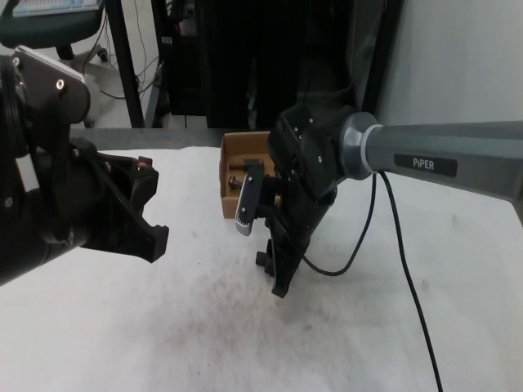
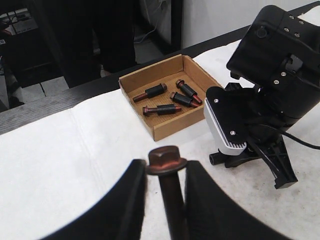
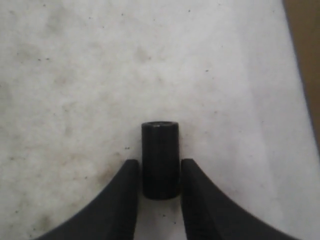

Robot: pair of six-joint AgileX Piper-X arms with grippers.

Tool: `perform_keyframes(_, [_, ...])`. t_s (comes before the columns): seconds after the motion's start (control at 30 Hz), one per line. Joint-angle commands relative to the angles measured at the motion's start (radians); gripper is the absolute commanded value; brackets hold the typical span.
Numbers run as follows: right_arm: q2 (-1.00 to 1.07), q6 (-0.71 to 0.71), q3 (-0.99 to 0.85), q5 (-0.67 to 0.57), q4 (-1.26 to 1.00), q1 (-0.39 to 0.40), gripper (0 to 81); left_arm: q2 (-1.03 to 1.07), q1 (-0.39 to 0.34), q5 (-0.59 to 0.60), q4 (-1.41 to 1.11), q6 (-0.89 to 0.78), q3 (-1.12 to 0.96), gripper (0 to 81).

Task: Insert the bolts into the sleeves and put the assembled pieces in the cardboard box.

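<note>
My left gripper [image 2: 166, 205] is shut on a copper-coloured bolt [image 2: 167, 162], whose hex head sticks out past the fingertips. In the high view this gripper [image 1: 145, 204] hangs above the bench at the left. My right gripper [image 3: 160, 182] is shut on a short black sleeve [image 3: 160, 155] and points down at the white bench cover; it stands just in front of the cardboard box [image 1: 231, 147]. From the left wrist view the sleeve [image 2: 215, 159] pokes out sideways by the right gripper's tips. The cardboard box [image 2: 170, 127] holds four assembled bolt-and-sleeve pieces [image 2: 162, 109].
A white cloth [image 1: 204, 327] covers the bench, with open room in front of and between the arms. The right arm's black cable [image 1: 404, 278] trails over the cloth. Beyond the bench's dark back edge [image 2: 60, 97] stand chair legs and dark furniture.
</note>
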Motion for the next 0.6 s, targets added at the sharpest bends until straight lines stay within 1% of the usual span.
perform_keyframes(0.0, [-0.009, -0.005, 0.004, -0.014, -0.027, 0.001, 27.2, -0.004, 0.002, -0.006, -0.004, 0.001, -0.004, 0.3])
perform_keyframes(0.23, [0.014, 0.002, 0.004, -0.014, -0.029, 0.002, 27.2, -0.004, 0.002, -0.006, -0.004, 0.001, -0.004, 0.3])
perform_keyframes(0.37, [0.046, 0.003, 0.004, -0.010, -0.023, 0.023, 27.2, -0.004, 0.002, -0.006, -0.004, 0.001, -0.004, 0.3])
perform_keyframes(0.47, [0.054, -0.002, 0.004, 0.057, -0.031, 0.049, 27.2, -0.004, 0.002, -0.006, -0.004, 0.001, -0.004, 0.3])
perform_keyframes(0.57, [0.054, -0.005, 0.004, 0.064, -0.058, 0.059, 27.2, -0.004, 0.002, -0.006, -0.004, 0.001, -0.004, 0.3])
